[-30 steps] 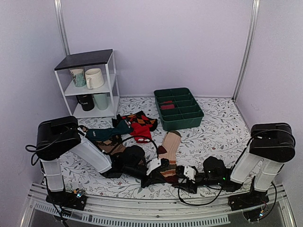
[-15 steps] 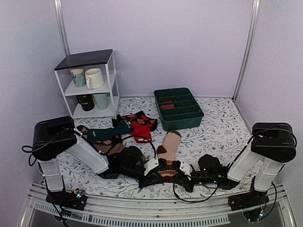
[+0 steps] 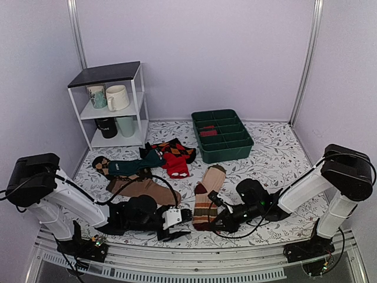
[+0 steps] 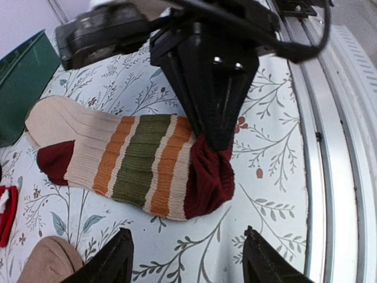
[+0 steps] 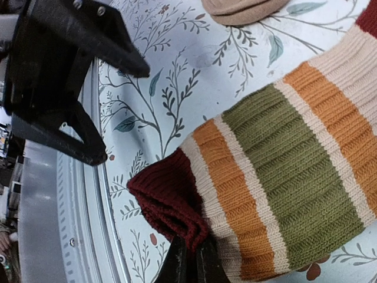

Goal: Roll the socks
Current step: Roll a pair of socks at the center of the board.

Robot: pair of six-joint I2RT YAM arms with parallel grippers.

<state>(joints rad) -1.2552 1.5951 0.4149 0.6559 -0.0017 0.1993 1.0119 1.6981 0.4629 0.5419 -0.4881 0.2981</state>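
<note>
Right wrist view: my right gripper (image 5: 189, 258) is clamped shut on the socks (image 5: 283, 171) at their maroon toe; my left gripper (image 4: 188, 259) gapes empty. I should curl that toe over tightly and straight.

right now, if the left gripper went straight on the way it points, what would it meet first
Most likely the maroon toe of the socks, which the right gripper pinches with shut jaws; depth is hard to judge.

lighting: soft, even light filling the overhead view; faint shadows gathering under the arms (image 3: 88, 203).
left wrist view: left gripper (image 4: 187, 259) blurring at 6 o'clock; rail (image 4: 347, 147) glaring pale at 3 o'clock.
right wrist view: socks (image 5: 283, 171) showing crisp knit.
</note>
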